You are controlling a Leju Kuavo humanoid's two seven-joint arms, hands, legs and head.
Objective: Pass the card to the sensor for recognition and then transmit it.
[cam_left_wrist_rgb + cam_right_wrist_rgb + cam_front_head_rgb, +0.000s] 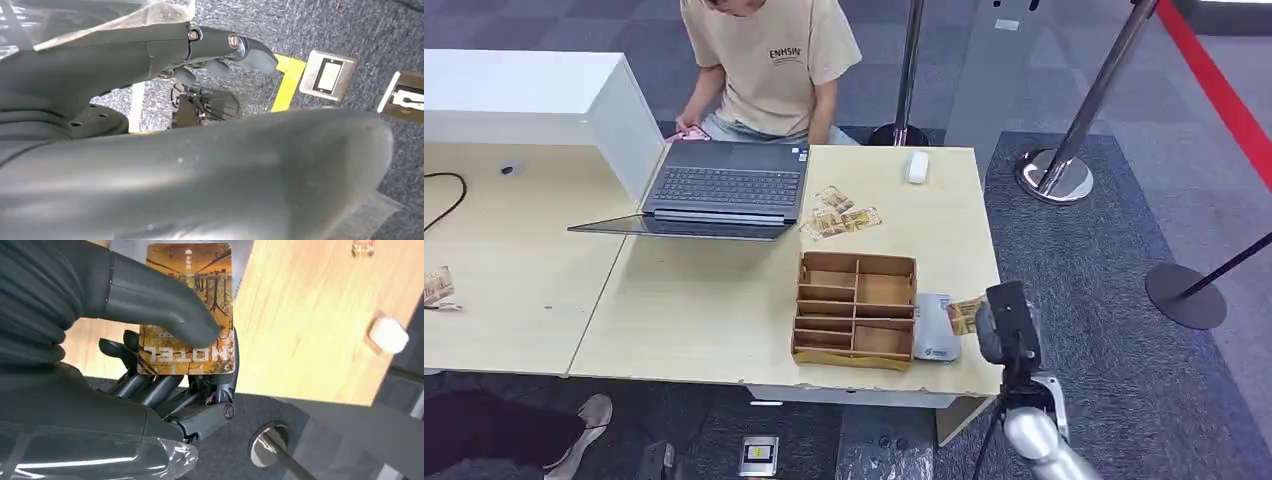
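My right hand (1006, 325) is at the table's front right corner and pinches a brown printed card (964, 315) beside the grey sensor (934, 328). In the right wrist view the thumb presses the card (210, 275), marked HOTEL, against the dark fingers (150, 390); the card's free end reaches over the wooden table (310, 315). My left hand (200, 170) hangs over the carpet with nothing in it, its fingers (235, 47) held apart from the thumb.
A cardboard divider box (856, 262) stands left of the sensor. Loose cards (839, 213) lie near an open laptop (724, 190). A person (769, 60) sits at the far side. A small white device (916, 165) and stanchion bases (1054, 175) are at the right.
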